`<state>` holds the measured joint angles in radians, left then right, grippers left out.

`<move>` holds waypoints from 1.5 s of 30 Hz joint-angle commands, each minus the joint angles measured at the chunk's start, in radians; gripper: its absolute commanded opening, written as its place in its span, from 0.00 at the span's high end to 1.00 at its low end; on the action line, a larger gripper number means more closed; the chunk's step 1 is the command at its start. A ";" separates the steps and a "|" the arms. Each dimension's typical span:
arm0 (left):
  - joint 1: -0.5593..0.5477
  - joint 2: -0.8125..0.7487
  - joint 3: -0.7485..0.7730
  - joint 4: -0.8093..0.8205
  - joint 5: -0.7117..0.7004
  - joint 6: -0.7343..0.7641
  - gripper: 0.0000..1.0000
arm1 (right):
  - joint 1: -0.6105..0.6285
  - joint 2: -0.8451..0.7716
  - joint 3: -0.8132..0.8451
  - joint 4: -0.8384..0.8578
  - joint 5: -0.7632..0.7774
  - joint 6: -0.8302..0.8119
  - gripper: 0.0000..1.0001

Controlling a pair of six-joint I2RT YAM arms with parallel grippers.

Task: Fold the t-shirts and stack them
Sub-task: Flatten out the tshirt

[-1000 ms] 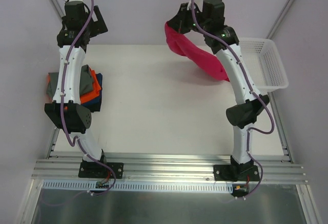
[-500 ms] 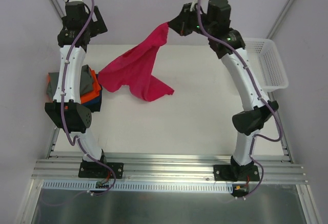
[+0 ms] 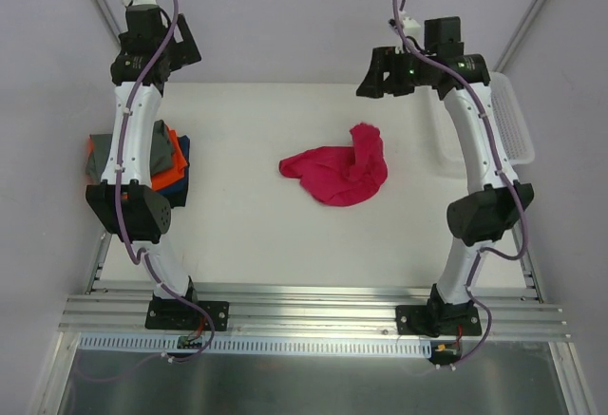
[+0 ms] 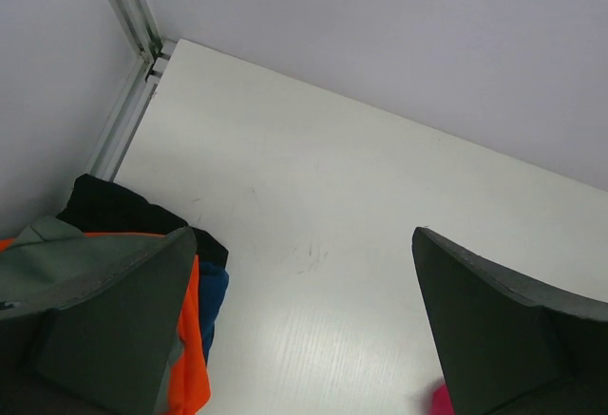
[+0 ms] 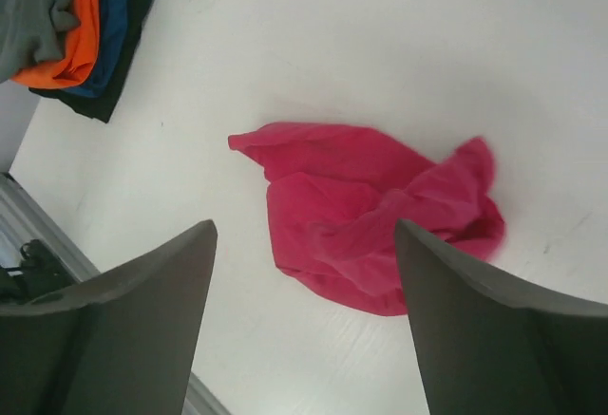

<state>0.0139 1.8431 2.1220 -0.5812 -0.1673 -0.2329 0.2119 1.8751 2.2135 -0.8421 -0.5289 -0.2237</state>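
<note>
- pink t-shirt (image 3: 334, 176) lies crumpled near the middle of the desk (image 3: 237, 230), bunched on itself with a hump on its right side. it is well apart from the folded stack (image 3: 169, 160) (grey, orange, navy) at the left edge.
- risk: no hem, sleeve or collar reads clearly in that lump. a blind pinch would likely take two layers or an inner fold, so it lifts as a wad instead of opening flat.
- risk: dragging it flat toward the left could shove the stack askew. the left arm also sits over the stack in the top view, so a careless descent could snag it.
- risk: thin cloth on a hard desk means a shallow pinch slips off.
- right jaws: spread wide and empty, hovering above the shirt with no contact.
- left jaws: spread wide and empty, raised near the far left of the desk, touching nothing.
</note>
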 commanded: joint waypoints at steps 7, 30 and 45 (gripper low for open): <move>-0.003 -0.004 0.027 0.027 -0.026 0.014 0.01 | 0.000 0.097 0.043 -0.058 -0.114 0.018 0.14; -0.046 -0.087 -0.094 0.026 -0.011 0.046 0.01 | 0.015 0.568 0.201 -0.123 0.320 -0.164 0.38; -0.078 -0.070 -0.085 0.026 0.005 0.044 0.01 | 0.037 0.644 0.199 -0.130 0.446 -0.249 0.79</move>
<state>-0.0544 1.8133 2.0293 -0.5804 -0.1658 -0.1974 0.2356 2.5172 2.3825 -0.9543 -0.1081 -0.4507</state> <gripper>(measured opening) 0.992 0.261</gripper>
